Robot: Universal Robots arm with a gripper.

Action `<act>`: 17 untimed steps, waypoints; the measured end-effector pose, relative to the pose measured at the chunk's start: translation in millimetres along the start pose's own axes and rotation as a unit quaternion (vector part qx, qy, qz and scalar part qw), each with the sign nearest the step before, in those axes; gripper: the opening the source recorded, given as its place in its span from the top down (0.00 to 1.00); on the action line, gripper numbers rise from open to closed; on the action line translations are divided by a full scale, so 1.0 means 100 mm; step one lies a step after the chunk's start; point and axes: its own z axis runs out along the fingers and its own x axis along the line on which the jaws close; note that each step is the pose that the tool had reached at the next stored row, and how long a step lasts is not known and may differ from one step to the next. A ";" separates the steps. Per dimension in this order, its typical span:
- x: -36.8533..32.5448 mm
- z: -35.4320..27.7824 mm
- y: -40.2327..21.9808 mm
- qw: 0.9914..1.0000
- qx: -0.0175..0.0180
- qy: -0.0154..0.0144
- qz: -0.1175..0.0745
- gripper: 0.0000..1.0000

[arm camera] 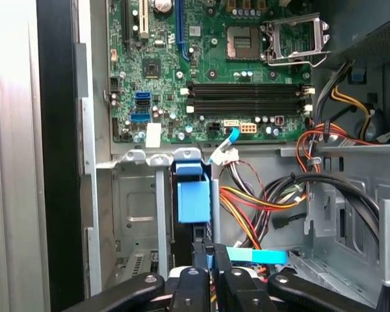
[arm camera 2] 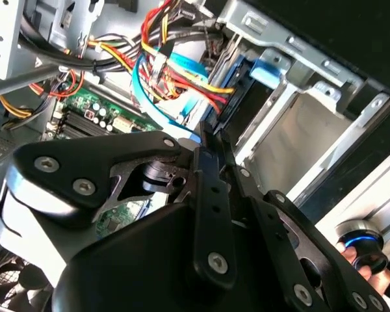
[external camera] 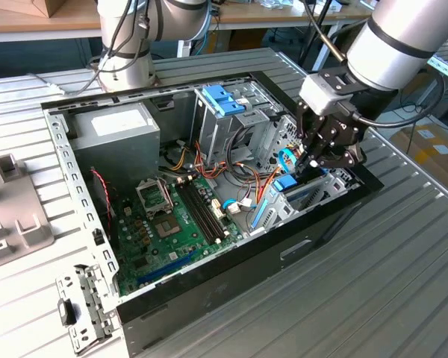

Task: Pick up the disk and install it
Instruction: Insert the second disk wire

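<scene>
gripper over drive cage — disk slotted in

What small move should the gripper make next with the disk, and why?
Probably a short, straight push that seats the disk deeper in the cage. Its blue carrier already sits on edge in the slot, the gripper is right at its outer end, and cables lie close beside, so a sideways move looks risky.
</scene>
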 end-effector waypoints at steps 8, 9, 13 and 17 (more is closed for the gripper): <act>0.026 -0.003 -0.061 1.000 -0.002 -0.003 0.000 0.84; 0.028 -0.002 -0.062 1.000 -0.002 -0.003 0.000 0.84; 0.030 0.004 -0.065 1.000 -0.003 -0.011 -0.001 0.84; 0.075 0.003 -0.067 1.000 -0.003 -0.012 -0.003 0.84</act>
